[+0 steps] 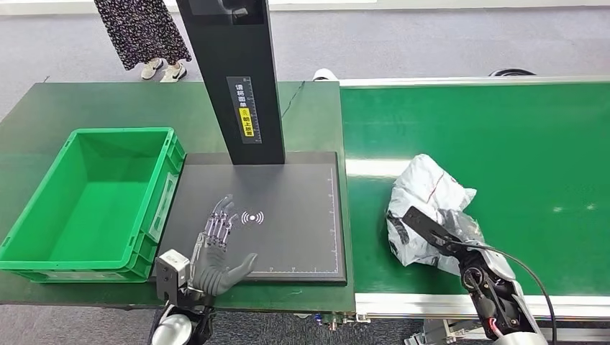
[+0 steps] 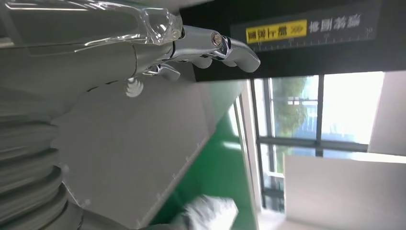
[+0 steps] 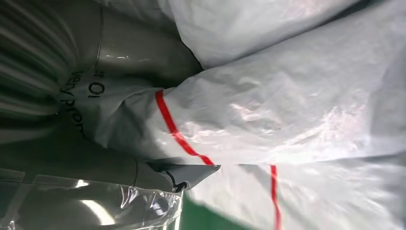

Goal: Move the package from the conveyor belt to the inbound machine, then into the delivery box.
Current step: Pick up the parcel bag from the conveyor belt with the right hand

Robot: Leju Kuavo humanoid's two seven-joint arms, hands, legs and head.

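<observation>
Right hand [image 1: 440,237] grips the package [image 1: 426,194] on the belt [image 1: 518,144]; left hand [image 1: 218,248] lies spread beside the green bin [image 1: 43,215].

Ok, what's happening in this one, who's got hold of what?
The robot's right hand is on the crumpled grey package, which lies on the green conveyor belt; the wrist view shows its thumb pressed into the plastic. The left hand hovers open over the black inbound machine, holding nothing. The green delivery box beside it has nothing in it. A person stands at the far side.
</observation>
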